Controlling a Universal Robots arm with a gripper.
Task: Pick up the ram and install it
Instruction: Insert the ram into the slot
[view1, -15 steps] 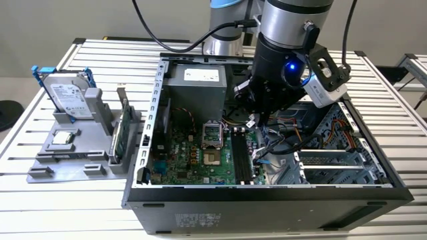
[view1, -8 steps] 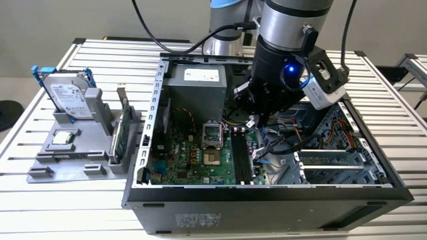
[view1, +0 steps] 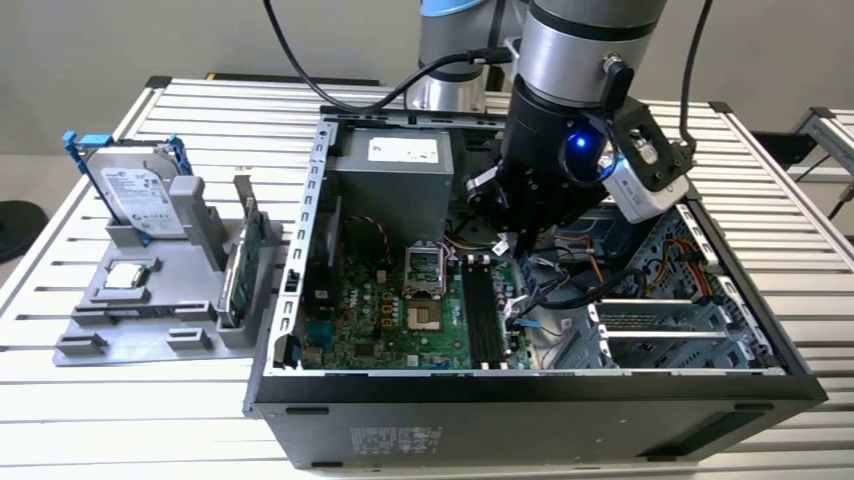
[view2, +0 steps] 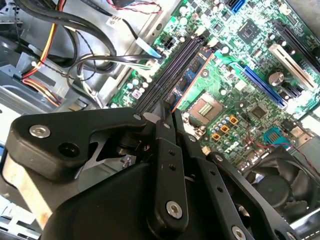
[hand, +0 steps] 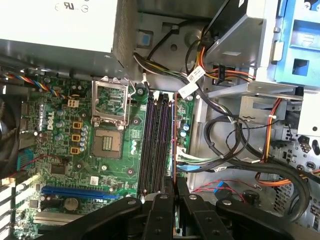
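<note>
Reaching down into the open computer case (view1: 320, 200), the gripper (hand: 174, 186) hung over the motherboard (view1: 387, 310), just beside the black memory slots (hand: 154, 145). Its fingers (view2: 165, 125) were pinched together on the ram (hand: 174, 135), a thin stick seen edge-on and standing along the outermost slot, on the side away from the processor socket (hand: 109, 142). On the exterior view's left, a hard drive (view1: 134, 195) and a green card (view1: 238, 265) stood upright in a grey holder (view1: 120, 310) on the table (view1: 80, 400).

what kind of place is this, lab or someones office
Probably a robotics lab test bench: an open computer case lies on a slatted metal table, with parts held in a grey fixture beside it.
</note>
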